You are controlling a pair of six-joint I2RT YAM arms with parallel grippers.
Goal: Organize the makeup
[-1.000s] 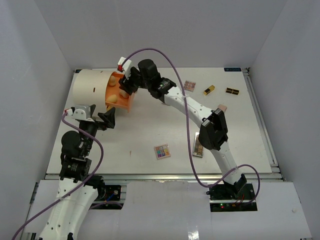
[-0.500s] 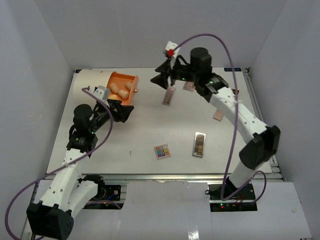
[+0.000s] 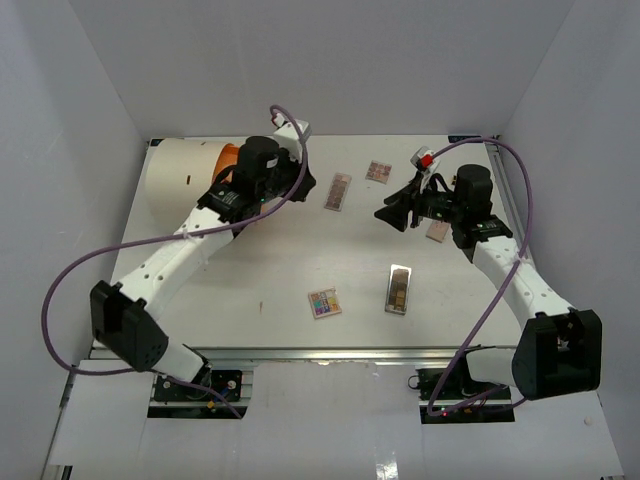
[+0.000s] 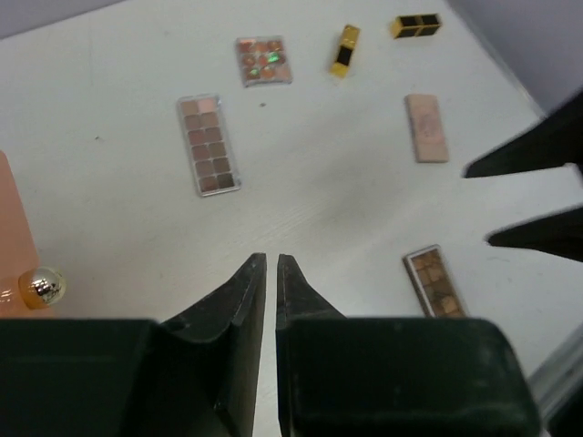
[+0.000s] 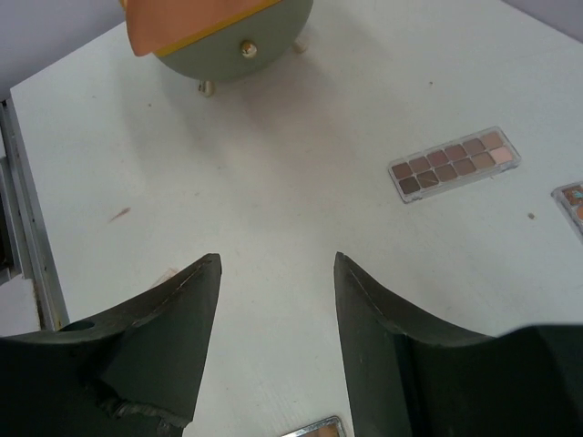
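Seven loose pieces of makeup are what I can count, all lying flat and apart on the white table (image 3: 250,270). A long brown palette (image 3: 339,192) and a small shimmery palette (image 3: 378,171) sit in the upper middle of the overhead frame. A dark palette (image 3: 399,289) and a multicoloured palette (image 3: 323,302) lie lower down. The pink wedge (image 4: 426,127), the gold-black lipstick (image 4: 344,50) and the black-gold compact (image 4: 417,25) show best toward the upper right of the left wrist view. Neither arm has any of them. The left gripper (image 4: 271,262) has its jaws drawn almost together, a sliver between them and nothing inside. It hangs beside the cream cylinder (image 3: 175,180) in the upper left, with the orange drawer (image 4: 14,237) and its gold knob (image 4: 43,287) at the left edge of its camera, so I judge it is heading past the drawer toward the long brown palette. The right gripper (image 5: 273,269) is about half open and empty over bare table right of centre. It faces the long brown palette, having drawn back from it to the right. Most of the sorting looks undone. The palettes are thin and flat, so I would expect to pinch them across their narrow edges.
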